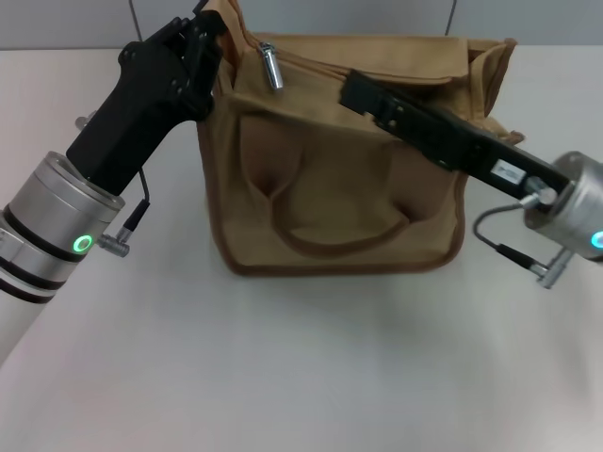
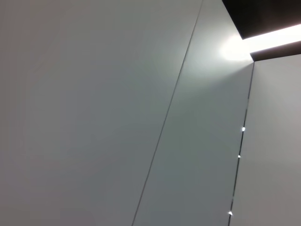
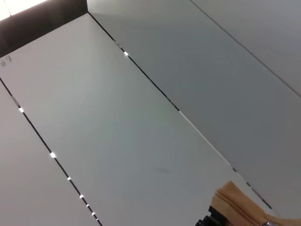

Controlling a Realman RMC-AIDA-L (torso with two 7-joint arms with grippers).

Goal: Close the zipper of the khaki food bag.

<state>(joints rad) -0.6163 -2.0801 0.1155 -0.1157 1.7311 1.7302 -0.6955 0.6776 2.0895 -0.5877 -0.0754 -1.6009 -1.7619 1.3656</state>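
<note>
Head view: left gripper (image 1: 209, 42) at bag (image 1: 330, 198) top-left corner, right gripper (image 1: 363, 92) on top; finger state unclear. Brace corner, drag zipper (image 1: 270, 66) pull straight along teeth.

Head camera: sitting high on the robot, looking forward and down, taking in the khaki food bag (image 1: 344, 160) on the table (image 1: 301, 367) at close range, with both arms reaching in from the sides. Left wrist camera: pointing upward and away, catching only pale wall panels (image 2: 94, 113) and a strip light (image 2: 273, 37). Right wrist camera: likewise facing upward at panels, sharing with the head view just a corner of the bag's fabric (image 3: 240, 205).
</note>
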